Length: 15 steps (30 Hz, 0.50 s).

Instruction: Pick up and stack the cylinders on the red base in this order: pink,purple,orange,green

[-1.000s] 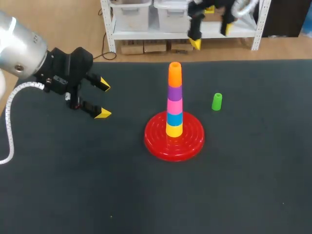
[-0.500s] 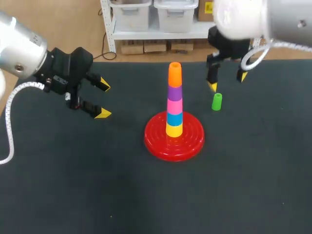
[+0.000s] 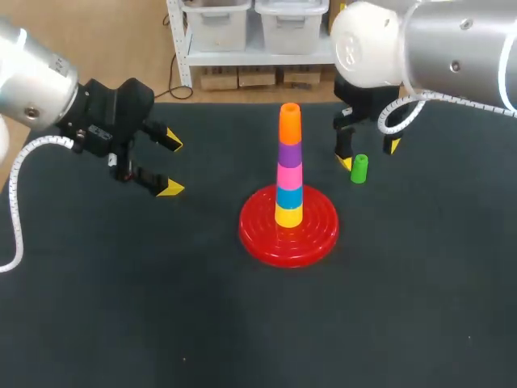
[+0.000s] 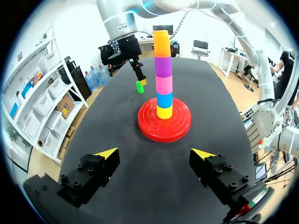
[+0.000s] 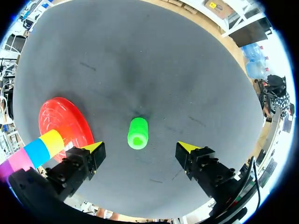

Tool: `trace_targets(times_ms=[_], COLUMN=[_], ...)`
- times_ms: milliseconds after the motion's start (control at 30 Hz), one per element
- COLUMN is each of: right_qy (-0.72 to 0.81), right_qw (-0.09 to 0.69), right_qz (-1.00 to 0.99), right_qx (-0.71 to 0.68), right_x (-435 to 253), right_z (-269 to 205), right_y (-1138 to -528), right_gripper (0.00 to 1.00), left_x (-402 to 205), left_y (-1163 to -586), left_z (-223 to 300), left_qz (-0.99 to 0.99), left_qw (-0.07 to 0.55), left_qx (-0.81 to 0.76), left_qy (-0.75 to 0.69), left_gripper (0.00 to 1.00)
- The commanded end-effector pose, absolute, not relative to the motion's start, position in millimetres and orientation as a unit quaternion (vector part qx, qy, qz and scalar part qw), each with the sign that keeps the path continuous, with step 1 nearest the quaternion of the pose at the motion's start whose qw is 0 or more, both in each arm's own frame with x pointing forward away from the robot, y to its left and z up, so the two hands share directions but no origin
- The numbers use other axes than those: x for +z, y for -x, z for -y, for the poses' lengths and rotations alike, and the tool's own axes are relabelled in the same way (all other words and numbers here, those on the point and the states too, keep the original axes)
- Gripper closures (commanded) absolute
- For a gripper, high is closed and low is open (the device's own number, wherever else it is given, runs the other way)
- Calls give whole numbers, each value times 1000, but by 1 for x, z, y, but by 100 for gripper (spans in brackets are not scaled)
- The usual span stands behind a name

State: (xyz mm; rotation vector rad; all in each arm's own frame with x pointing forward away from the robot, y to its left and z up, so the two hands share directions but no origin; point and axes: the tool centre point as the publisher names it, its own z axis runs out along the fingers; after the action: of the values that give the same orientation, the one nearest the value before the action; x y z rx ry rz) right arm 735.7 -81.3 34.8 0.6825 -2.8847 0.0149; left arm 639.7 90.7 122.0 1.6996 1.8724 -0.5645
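Note:
The red base [image 3: 288, 225] carries a stack [image 3: 289, 166] of yellow, blue, pink, purple and orange cylinders. To its right, the green cylinder [image 3: 359, 168] stands upright on the black table. My right gripper [image 3: 369, 155] hangs open just above it. In the right wrist view the green cylinder [image 5: 138, 133] lies between and a little ahead of the spread fingers of the right gripper [image 5: 140, 147], which do not touch it. My left gripper [image 3: 172, 166] is open and holds nothing, well to the left of the base. The left wrist view shows the left gripper [image 4: 154, 154] facing the stack [image 4: 163, 74].
The black mat [image 3: 161, 307] covers the whole table. The red base [image 5: 63, 119] lies close beside the right gripper's finger nearest the stack.
My right arm has come down from the back edge of the table to just over the green cylinder, its gripper open throughout. The left arm and the stack have not moved.

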Motion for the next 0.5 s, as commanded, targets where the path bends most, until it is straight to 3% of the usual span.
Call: trace_targets(times_ms=[33,133,300,400,500], right_qy=[-229,-227,-225,-223,-223], right_qw=[88,91,94,94,94], right_qz=[969,970,970,970,970], right_qx=[4,3,1,-1,-2], right_x=[33,30,28,27,25], right_z=[80,79,78,77,76], right_y=[-737,-738,-740,-741,-742], right_gripper=[0,2,38,51,52], left_x=[122,122,122,122,122], left_y=[-639,-639,-639,-639,-639], left_z=[-91,-91,-91,-91,-91], left_qz=[-695,-695,-695,-695,-695], left_qw=[273,273,273,273,273], left_qx=[-209,-209,-209,-209,-209], left_qy=[-631,-631,-631,-631,-631], left_gripper=[0,0,0,0,0])
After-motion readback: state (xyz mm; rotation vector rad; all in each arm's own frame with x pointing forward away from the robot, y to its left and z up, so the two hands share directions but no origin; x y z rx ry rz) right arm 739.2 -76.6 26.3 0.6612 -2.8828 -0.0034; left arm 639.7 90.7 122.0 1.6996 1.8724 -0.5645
